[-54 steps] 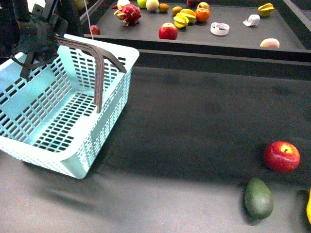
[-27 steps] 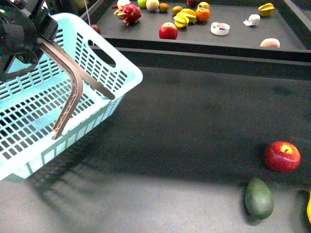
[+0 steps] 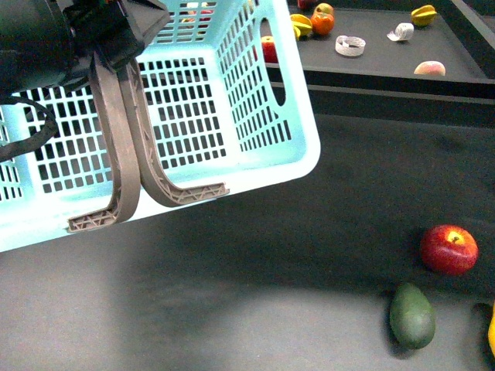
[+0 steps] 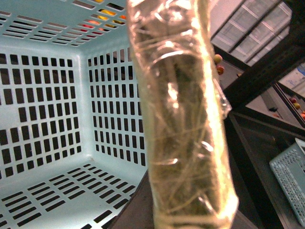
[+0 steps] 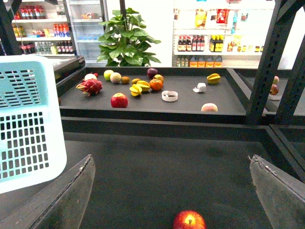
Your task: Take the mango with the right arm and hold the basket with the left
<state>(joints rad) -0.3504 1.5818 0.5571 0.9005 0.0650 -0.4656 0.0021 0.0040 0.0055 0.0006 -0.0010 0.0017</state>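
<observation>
While left gripper (image 3: 108,35) clasps tilted basket (image 3: 255,116), right gripper (image 5: 171,158) spread, mango (image 3: 492,328) at right edge

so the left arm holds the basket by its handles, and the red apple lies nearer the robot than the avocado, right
No. The front view shows the avocado nearer the robot than the red apple; the rest stands.

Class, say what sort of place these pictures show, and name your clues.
Probably a grocery shop, perhaps a mock one: shelves of bottled drinks, a dark counter laid with loose fruit, and a turquoise shopping basket.
</observation>
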